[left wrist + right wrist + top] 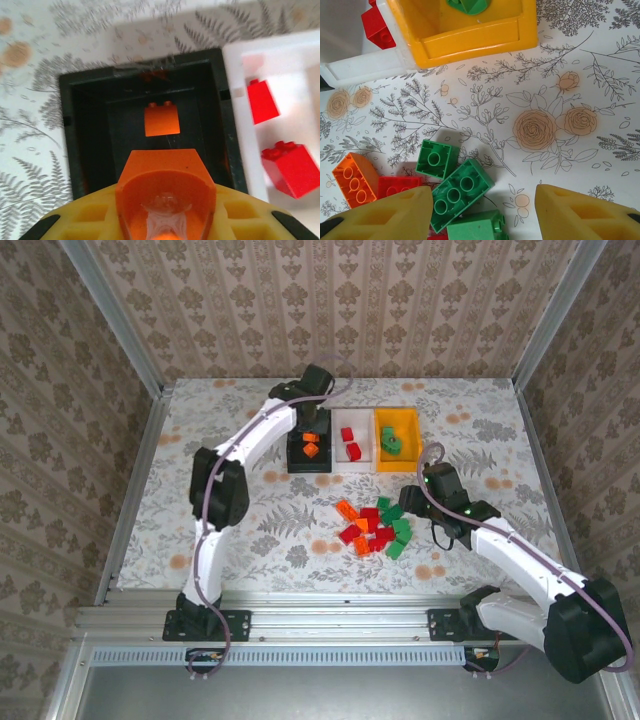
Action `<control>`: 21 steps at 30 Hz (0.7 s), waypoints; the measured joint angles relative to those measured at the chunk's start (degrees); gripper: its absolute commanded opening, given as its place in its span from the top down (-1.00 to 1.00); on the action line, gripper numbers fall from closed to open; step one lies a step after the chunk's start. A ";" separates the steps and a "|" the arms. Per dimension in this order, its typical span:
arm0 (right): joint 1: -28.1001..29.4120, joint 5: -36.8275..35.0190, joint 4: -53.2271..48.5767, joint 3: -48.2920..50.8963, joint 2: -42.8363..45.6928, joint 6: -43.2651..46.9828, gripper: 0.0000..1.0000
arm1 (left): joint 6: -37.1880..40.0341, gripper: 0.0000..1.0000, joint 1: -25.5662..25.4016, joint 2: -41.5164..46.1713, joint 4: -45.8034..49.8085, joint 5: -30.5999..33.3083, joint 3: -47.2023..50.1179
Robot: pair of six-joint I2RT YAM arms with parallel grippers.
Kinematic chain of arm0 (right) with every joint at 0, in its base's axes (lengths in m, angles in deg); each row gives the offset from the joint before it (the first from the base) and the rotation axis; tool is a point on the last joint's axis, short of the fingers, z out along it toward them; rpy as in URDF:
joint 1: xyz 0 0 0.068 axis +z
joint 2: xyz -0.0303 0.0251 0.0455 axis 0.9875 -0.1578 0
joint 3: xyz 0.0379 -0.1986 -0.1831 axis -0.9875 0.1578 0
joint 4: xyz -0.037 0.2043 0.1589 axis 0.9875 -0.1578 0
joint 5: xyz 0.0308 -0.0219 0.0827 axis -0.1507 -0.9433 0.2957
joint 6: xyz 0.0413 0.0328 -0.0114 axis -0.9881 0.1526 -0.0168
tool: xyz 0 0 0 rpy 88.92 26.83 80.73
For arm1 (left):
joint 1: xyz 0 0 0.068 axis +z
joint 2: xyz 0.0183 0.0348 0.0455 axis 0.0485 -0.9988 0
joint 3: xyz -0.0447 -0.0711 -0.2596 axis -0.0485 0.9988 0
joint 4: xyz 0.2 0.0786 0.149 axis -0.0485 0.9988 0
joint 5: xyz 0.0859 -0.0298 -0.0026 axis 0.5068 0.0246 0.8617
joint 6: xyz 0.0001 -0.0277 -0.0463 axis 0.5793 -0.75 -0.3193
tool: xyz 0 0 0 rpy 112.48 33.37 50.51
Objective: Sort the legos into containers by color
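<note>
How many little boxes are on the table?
3, in a row at the far side: black box left, white box middle, yellow box right.

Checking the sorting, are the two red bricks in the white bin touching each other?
Apart. The left wrist view shows bare white bin floor between the upper red brick and the lower red brick.

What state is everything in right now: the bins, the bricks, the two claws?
Left gripper, shut on an orange brick over the black bin.
Right gripper, open above the loose pile.
Black bin, second orange brick lying inside.
White bin, two red bricks inside.
Yellow bin, green bricks inside.
Loose pile, unsorted on the table.
</note>
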 measured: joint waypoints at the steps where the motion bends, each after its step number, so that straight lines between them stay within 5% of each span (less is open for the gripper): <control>1: 0.00 0.00 0.00 0.00 -0.13 -0.02 -0.15 | 0.13 0.36 0.04 -1.49 0.83 -0.13 -1.20; 8: 0.00 0.00 0.00 0.00 -0.85 0.17 -0.20 | 0.31 0.17 1.14 -3.74 3.19 -2.16 -2.84; 13: 0.00 0.09 0.00 -0.09 -1.68 0.37 -0.22 | 0.79 -0.26 1.57 -3.74 3.17 -3.76 -2.95; 21: 1.33 0.83 0.00 -1.25 -5.05 0.28 -0.25 | 1.22 -0.38 1.49 -1.33 5.53 -5.66 -2.84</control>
